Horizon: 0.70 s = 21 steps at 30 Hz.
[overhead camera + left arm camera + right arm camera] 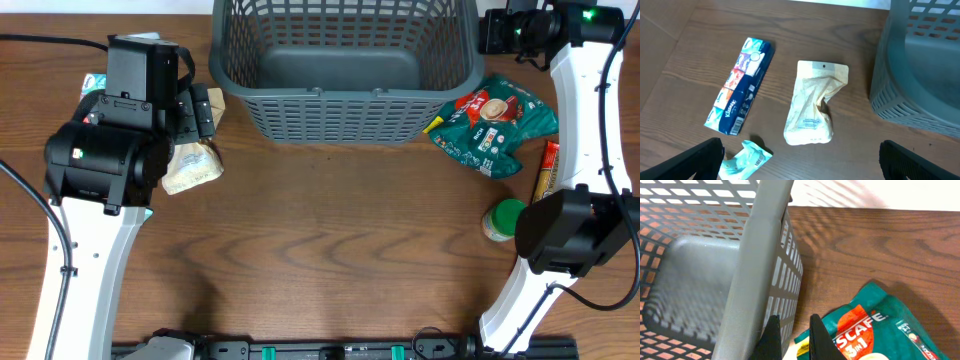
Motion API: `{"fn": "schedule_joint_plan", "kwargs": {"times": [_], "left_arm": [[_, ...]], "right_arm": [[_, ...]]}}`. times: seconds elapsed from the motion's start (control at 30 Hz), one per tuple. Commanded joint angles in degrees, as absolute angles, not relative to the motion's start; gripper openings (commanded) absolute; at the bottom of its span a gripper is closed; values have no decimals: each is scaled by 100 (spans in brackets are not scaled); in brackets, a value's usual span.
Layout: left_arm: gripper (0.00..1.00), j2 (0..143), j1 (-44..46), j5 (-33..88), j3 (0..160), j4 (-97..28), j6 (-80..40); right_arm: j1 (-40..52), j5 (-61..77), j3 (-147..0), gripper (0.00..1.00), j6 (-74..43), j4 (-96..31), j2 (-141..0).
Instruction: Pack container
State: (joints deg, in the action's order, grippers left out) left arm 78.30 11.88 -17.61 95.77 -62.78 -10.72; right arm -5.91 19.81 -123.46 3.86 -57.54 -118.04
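The container (340, 60), a dark grey slotted basket, stands empty at the table's far middle; its wall (920, 75) is also in the left wrist view and its rim (760, 255) in the right wrist view. My left gripper (802, 167) is open wide above the table at the left (203, 112), holding nothing. Below it lie a beige pouch (812, 105), a blue tissue pack (740, 92) and a small teal packet (745, 159). My right gripper (792, 340) is partly open and empty beside the basket's right wall (492, 32), just above a green Nescafe bag (875, 330).
Right of the basket the green bag (492, 120) lies on the table, with a red and yellow stick packet (545, 170) and a green-lidded jar (503, 220) nearer the right arm's base. The left arm hides most of the tissue pack in the overhead view.
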Motion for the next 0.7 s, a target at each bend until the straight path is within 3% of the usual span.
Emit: {"fn": "schedule_joint_plan", "kwargs": {"times": [0.0,0.4,0.53,0.67], "left_arm": [[100,7813,1164,-1868,9688,-6298,-1151],[100,7824,1164,-1868,9688,-6298,-1149],[99,7824,1164,-1870,9688,-6318,-1149],[99,7824,1164,-1872,9688,-6346,-1146]], "right_arm": [[-515,2521,-12315,3,650,-5739,-11826],[-489,2628,-12315,7,694,-5721,-11826],[-491,1920,-12315,41,405,-5747,-11826],[-548,1094,-12315,81,-3,-5804,-11826]]}}
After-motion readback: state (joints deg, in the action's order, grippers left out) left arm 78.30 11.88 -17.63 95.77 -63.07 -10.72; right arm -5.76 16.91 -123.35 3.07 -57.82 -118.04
